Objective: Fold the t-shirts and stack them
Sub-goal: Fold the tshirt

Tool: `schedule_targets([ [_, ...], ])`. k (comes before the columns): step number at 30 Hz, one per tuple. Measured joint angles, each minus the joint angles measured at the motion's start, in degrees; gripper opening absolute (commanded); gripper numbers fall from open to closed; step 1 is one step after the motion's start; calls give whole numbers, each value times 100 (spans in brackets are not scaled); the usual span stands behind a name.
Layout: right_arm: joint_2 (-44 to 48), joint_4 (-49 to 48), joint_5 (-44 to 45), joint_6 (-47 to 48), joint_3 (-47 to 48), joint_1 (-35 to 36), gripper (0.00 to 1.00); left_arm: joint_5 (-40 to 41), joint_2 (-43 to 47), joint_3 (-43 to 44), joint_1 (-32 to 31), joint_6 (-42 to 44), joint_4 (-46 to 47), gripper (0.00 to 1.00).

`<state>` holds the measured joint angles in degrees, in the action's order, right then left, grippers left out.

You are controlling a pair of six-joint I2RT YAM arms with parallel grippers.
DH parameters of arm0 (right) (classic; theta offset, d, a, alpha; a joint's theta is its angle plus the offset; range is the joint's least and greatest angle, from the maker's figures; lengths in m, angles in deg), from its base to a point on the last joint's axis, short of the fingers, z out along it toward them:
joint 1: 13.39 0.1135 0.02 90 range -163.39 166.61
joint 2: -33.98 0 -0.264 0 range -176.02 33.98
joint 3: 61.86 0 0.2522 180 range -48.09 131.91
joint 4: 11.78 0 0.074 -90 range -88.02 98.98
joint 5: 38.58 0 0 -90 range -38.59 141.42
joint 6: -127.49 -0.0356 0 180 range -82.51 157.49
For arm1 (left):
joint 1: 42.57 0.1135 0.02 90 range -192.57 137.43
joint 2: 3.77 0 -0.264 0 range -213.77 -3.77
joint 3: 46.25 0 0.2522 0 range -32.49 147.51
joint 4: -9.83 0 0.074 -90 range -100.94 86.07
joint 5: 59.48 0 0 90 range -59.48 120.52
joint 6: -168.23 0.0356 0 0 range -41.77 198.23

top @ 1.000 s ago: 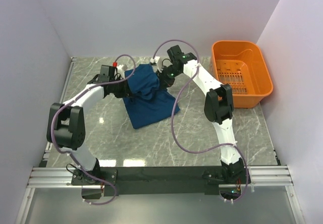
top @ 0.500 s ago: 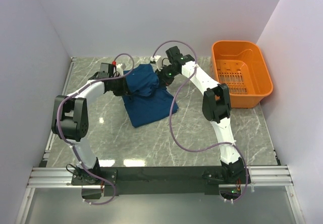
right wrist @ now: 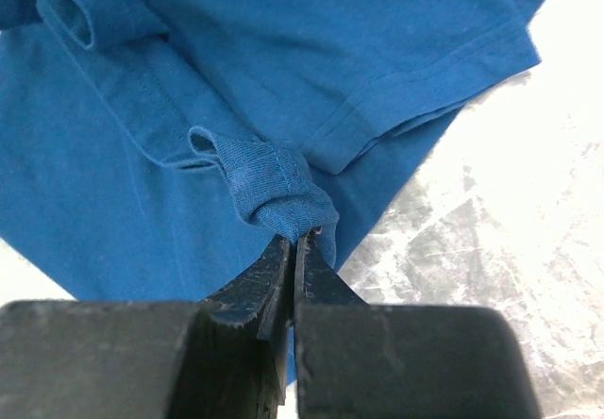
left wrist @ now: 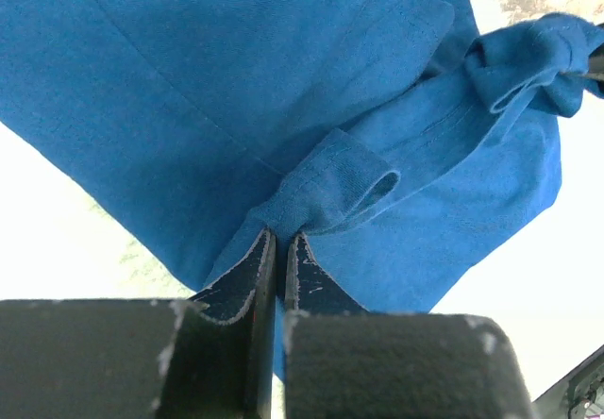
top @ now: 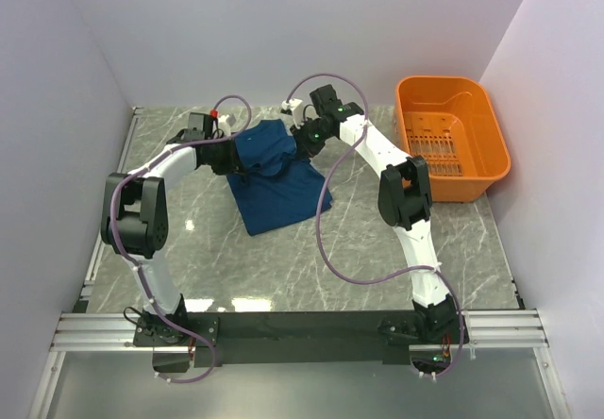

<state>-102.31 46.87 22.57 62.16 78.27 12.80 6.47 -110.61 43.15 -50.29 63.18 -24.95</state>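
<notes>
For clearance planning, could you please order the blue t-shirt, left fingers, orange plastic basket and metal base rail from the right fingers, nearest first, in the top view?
1. Blue cotton t-shirt, pinched in the right fingers.
2. Left fingers, leftwards across the shirt.
3. Orange plastic basket, far right corner.
4. Metal base rail, near edge.

The t-shirt (top: 283, 197) is soft, matt blue knit cloth with stitched hems. The worktop (top: 377, 240) looks like polished grey marble, faintly glossy, and the basket (top: 469, 189) is smooth orange plastic.
</notes>
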Motion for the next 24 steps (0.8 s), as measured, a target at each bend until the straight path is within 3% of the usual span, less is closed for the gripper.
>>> schedule_targets([
  [11, 0, -219, 146, -238, 0, 0, 0, 44, -37, 116, 31, 39, -94, 1],
  [14, 0, -251, 188, -282, 0, 2, 7, 59, -74, 160, 35, 39, -94, 1],
  [16, 0, -321, 315, -413, 0, 2, 36, 118, -90, 170, 39, 35, -105, 9],
  [18, 0, -474, 573, -632, -4, 26, 50, 254, -101, 208, 42, 2, -118, 23],
  [19, 0, -577, 769, -765, -4, 31, 52, 337, -101, 221, 42, -28, -114, 30],
  [20, 0, -673, 942, -870, -4, 31, 54, 448, -101, 234, 42, -59, -105, 49],
  [21, 0, -752, 1067, -946, -4, 31, 54, 592, -98, 249, 42, -136, -79, 60],
  [22, 0, -839, 1220, -1067, -4, 31, 55, 699, -96, 256, 44, -164, -52, 66],
  [24, 2, -979, 1416, -1246, -9, 26, 56, 938, -63, 258, 52, -267, -20, 67],
])
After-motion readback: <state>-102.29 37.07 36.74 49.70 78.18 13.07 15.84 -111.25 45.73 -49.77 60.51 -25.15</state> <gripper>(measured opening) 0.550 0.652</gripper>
